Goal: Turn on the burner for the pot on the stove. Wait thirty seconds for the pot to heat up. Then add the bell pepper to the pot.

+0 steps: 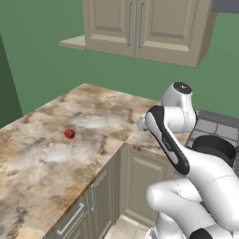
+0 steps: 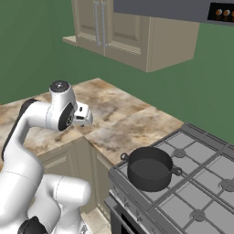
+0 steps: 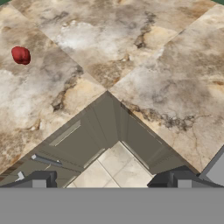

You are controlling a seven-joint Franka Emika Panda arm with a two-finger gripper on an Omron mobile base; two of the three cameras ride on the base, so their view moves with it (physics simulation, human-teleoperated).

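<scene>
The dark grey pot (image 2: 150, 169) stands on the front left burner of the stove (image 2: 201, 183); my arm partly covers the pot (image 1: 215, 147) in the left base view. Far to the left, the small red bell pepper (image 1: 69, 134) lies alone on the marble counter, and it appears at the upper left of the hand view as the bell pepper (image 3: 20, 55). My gripper (image 3: 111, 180) hangs open over the inner corner of the counter, above the cabinet fronts, with nothing between its fingers. It is well clear of both pepper and pot. The white hand (image 2: 83, 115) is held well above the counter.
The L-shaped marble counter (image 1: 93, 112) wraps round the corner, with base cabinets (image 1: 140, 177) below. Wall cabinets (image 2: 123, 32) hang above it, and a range hood (image 2: 183, 9) sits over the stove. A grey stove corner (image 3: 216, 168) shows at the right edge.
</scene>
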